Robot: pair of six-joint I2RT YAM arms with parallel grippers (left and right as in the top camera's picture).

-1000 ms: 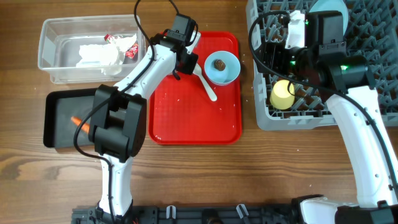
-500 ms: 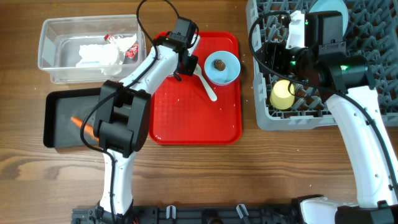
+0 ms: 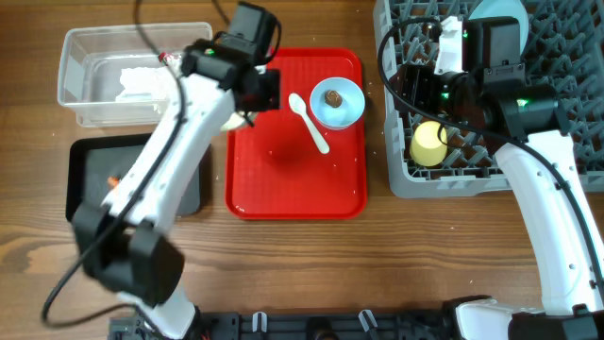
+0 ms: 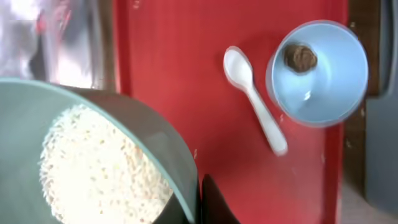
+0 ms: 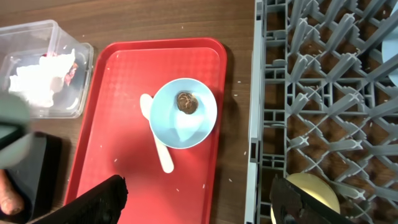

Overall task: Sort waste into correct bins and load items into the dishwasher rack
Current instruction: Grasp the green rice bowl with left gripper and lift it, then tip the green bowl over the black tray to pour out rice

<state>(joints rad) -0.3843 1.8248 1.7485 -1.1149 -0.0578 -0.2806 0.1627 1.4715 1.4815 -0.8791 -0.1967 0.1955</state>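
Gripping the pale green bowl [image 4: 37, 112] by its rim, the left pincer [image 3: 249, 98] is clamped tight on the bowl's wall. It holds the bowl over the left edge of the red serving tray [image 3: 293, 179], just beside the clear tub [image 3: 94, 94]. White crumbs [image 4: 93, 168] lie inside the bowl, which likely explains the rim grip: they can be tipped out before the bowl goes into the dishwasher rack [image 3: 566, 104]. The right pincer [image 5: 194, 205] hovers over the rack's left side with its jaws spread wide and empty, near the yellow cup [image 3: 429, 144] seated among the pegs. On the tray the light blue bowl [image 3: 344, 111] holds a brown morsel [image 3: 332, 96], and the white spoon [image 3: 310, 121] lies just beside it.
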